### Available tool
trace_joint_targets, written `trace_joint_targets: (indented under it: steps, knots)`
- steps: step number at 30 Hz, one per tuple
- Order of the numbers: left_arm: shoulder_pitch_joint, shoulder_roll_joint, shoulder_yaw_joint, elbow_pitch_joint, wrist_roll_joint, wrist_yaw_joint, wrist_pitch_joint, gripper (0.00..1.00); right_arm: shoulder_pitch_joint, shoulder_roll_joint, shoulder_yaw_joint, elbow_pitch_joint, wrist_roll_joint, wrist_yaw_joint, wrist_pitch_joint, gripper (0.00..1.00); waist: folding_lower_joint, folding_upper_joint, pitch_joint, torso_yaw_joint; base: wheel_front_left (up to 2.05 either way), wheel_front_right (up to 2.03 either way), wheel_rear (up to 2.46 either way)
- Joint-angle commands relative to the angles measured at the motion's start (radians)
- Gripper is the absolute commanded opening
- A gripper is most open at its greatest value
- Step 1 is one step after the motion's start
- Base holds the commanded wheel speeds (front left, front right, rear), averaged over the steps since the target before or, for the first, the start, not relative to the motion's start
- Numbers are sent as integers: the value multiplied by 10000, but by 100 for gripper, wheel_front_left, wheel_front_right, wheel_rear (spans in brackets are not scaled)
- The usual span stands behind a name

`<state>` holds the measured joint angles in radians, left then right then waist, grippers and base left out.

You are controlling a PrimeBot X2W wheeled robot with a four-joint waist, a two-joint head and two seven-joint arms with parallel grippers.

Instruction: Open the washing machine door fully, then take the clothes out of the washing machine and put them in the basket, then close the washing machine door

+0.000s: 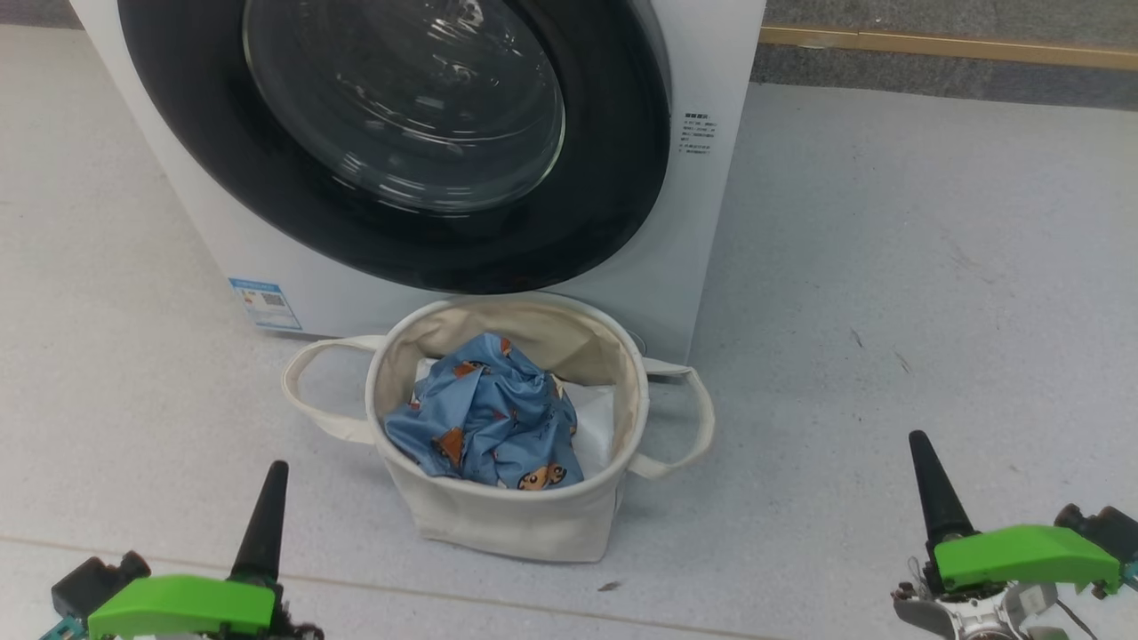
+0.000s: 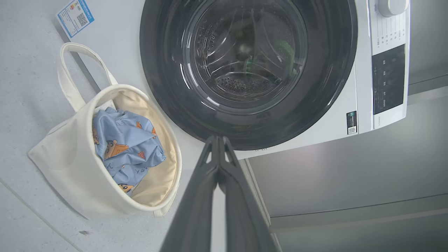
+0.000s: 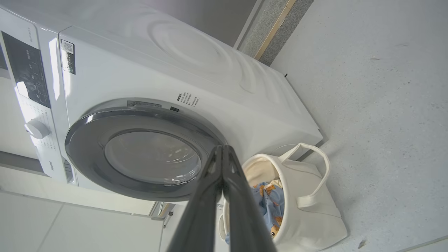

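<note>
Clenched and empty: left end effector (image 2: 217,138), right end effector (image 3: 222,147); the basket (image 1: 498,524) wall hides part of the clothes (image 1: 484,418).

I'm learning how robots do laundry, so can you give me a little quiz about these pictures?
1. True or false: the washing machine door is shut.
2. The clothes lie: A in the drum, B in the basket, C on the floor.
3. Are the fingers of the left gripper and the right gripper open or shut?
Key: 1 true; 2 B; 3 shut.
</note>
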<state>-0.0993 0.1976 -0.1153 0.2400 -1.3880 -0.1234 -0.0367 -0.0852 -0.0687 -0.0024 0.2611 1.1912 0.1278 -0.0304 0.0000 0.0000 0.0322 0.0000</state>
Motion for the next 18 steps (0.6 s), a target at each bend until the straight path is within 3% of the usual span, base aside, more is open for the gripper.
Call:
trace_joint_targets:
  steps: [1, 18]
  knots:
    - [-202, 29, 406, -236, -198, -49, 69, 0, -249, -131, 56, -307, 312, 20, 63, 0, 0, 0, -10, 0, 0, 0, 0]
    - [-140, -507, 1065, -122, -1168, -59, 563, 0, -224, -123, -267, -257, 2097, 24, 506, 0, 0, 0, -129, 0, 0, 0, 0]
